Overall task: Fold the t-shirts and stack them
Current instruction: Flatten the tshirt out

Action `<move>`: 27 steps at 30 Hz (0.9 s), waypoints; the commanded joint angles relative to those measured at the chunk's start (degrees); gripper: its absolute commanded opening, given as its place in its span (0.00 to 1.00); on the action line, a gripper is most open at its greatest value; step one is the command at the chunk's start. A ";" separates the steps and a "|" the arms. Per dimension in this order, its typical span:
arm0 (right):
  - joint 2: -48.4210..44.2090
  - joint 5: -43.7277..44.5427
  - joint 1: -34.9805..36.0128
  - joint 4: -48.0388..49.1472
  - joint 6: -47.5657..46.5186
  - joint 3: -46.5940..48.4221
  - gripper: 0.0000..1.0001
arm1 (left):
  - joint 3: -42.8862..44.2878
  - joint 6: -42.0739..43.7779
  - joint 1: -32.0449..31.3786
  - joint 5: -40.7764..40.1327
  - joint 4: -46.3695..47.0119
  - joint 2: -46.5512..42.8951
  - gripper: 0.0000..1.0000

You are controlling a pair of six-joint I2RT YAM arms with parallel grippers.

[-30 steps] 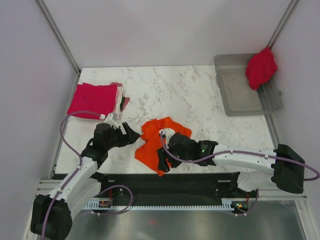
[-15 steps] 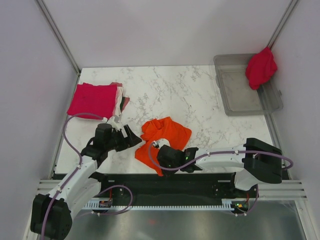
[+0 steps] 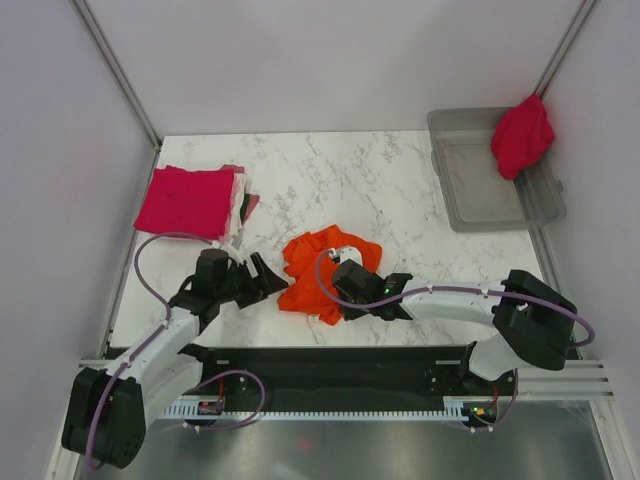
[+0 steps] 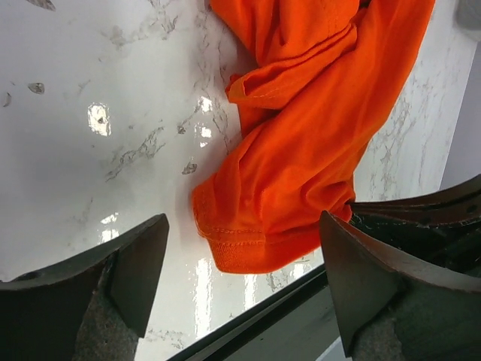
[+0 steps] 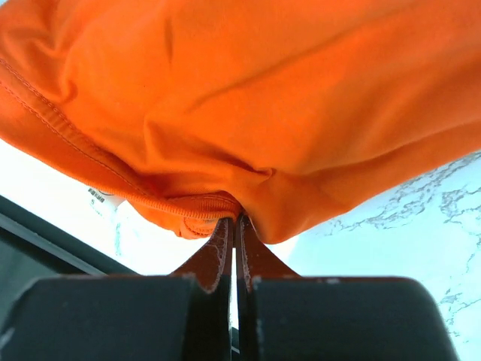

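Note:
A bright orange t-shirt (image 3: 322, 268) lies crumpled at the middle front of the marble table (image 3: 400, 180). My right gripper (image 3: 338, 292) is shut on a hemmed fold of it, and in the right wrist view the cloth (image 5: 263, 98) bunches over the pinched fingertips of the gripper (image 5: 234, 226). My left gripper (image 3: 268, 282) stands open just left of the shirt. In the left wrist view the hem (image 4: 248, 248) lies ahead of that gripper (image 4: 240, 278), untouched. Crimson-magenta t-shirts (image 3: 187, 200) sit folded and stacked at the back left, with a pale pink one (image 3: 240, 192) showing at the edge.
A clear grey bin (image 3: 480, 200) stands at the back right, with another crimson t-shirt (image 3: 522, 135) draped over its far corner. The table's front edge and black rail (image 3: 330, 355) run closer to me than both grippers. White walls close in the sides.
The right gripper has shut on the orange shirt's near edge and drawn it back from the front edge, bunching the cloth. The left gripper has edged nearer the shirt, still open.

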 commanded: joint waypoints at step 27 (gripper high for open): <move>-2.59 8.30 -0.24 1.96 -1.93 -0.52 0.00 | 0.94 -9.40 -7.63 2.39 10.01 10.12 0.02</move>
